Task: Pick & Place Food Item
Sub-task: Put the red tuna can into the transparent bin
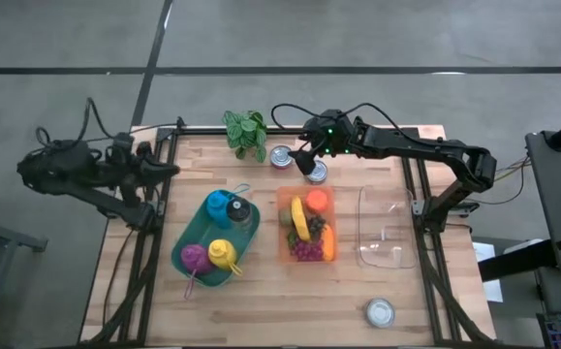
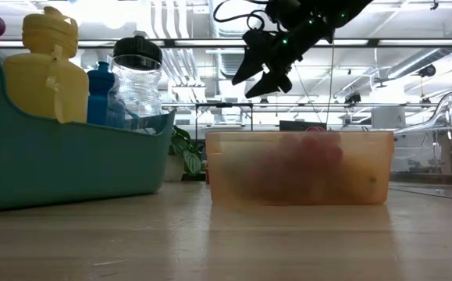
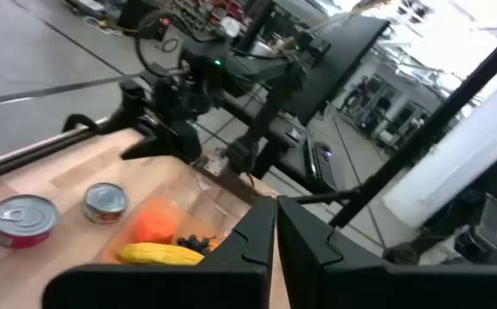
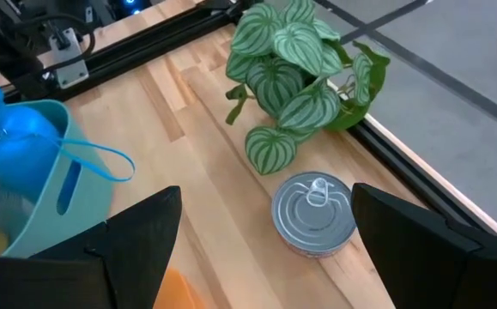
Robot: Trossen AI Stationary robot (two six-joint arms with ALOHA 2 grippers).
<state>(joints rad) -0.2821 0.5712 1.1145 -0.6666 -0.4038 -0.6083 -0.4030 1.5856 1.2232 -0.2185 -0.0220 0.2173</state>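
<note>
Orange translucent bin (image 1: 281, 225): rectangular, open-topped, standing flat near the middle of the wooden surface (image 1: 396, 291). Contents: yellow banana (image 1: 300, 217) lying lengthwise; orange-red round fruit (image 1: 317, 201) at the far end; dark purple grapes (image 1: 305, 251) at the near end; orange carrot-like piece (image 1: 328, 242) along the right wall. Seen level, contents blur through its wall.

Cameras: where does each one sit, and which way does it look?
High view: above, looking straight down on the table and both arms.
Low view: at tabletop height, facing the orange bin, right hand overhead.
Left wrist view: on the left arm, shut fingers showing, facing across the table.
Right wrist view: on the right arm, open fingers showing, above a can.
Both wrist views share that can.
</note>
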